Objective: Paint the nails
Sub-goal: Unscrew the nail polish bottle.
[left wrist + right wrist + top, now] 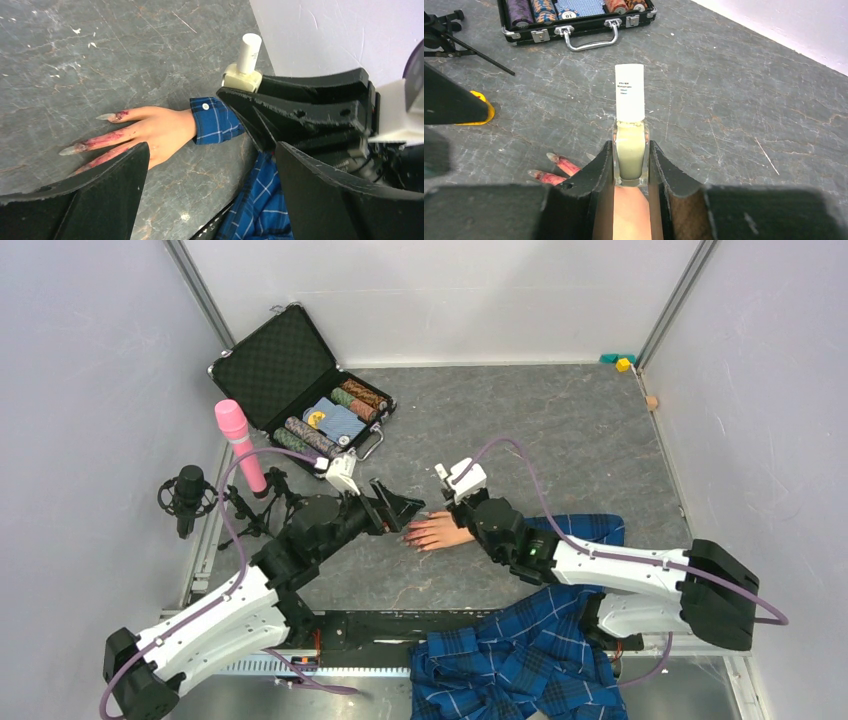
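The flesh-coloured mannequin hand (pixel 437 530) lies flat on the grey table with a blue plaid sleeve (pixel 215 120). Its nails (pixel 75 149) are long and pointed, and red paint is smeared along the fingers; they also show in the right wrist view (pixel 551 157). My right gripper (pixel 630 150) is shut on a small clear bottle of pale polish with a white cap (pixel 630 92), held upright well above the back of the hand. In the top view, my right gripper (pixel 452 492) is over the wrist. My left gripper (pixel 398 508) is open and empty, close to the fingertips, and it also shows in the left wrist view (pixel 210 200).
An open black case (pixel 300 390) of poker chips lies at the back left. A pink microphone (pixel 238 445) and a black microphone on a stand (pixel 188 495) are at the left edge. Plaid cloth (pixel 520 660) hangs over the near edge. Small blocks (pixel 622 363) sit in the far right corner.
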`<state>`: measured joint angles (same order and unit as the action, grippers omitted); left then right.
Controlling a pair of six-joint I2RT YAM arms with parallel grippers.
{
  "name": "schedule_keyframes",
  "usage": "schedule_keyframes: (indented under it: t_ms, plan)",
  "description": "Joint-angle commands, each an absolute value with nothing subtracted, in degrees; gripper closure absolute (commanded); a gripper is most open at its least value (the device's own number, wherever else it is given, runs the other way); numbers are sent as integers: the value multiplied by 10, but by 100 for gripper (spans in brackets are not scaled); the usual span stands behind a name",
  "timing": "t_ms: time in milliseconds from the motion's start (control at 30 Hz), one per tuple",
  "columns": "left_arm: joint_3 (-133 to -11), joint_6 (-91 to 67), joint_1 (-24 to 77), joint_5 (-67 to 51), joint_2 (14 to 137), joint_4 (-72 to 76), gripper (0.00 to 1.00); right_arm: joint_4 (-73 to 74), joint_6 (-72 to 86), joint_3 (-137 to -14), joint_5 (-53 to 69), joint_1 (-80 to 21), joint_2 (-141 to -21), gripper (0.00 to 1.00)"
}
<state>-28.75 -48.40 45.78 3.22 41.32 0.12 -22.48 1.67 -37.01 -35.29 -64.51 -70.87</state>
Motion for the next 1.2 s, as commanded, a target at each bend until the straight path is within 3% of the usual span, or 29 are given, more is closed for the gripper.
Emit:
schedule_keyframes:
  t_ms: [0,300,633,833,1167]
  plan:
    - [-309,-414,460,51,376,-27,0,-238,24,-351,-258,-609,-670,100]
    - [-313,-349,460,-50,362,-3,0,-269,96,-310,143,-498,-617,100]
    - [-309,-342,460,-142,364,55,1,-333,161,-310,365,-484,-631,100]
    - [-299,-351,460,-162,360,84,29,-335,163,-311,385,-485,-641,100]
    - [-297,-360,460,-174,377,98,47,-336,163,-313,398,-484,-642,100]
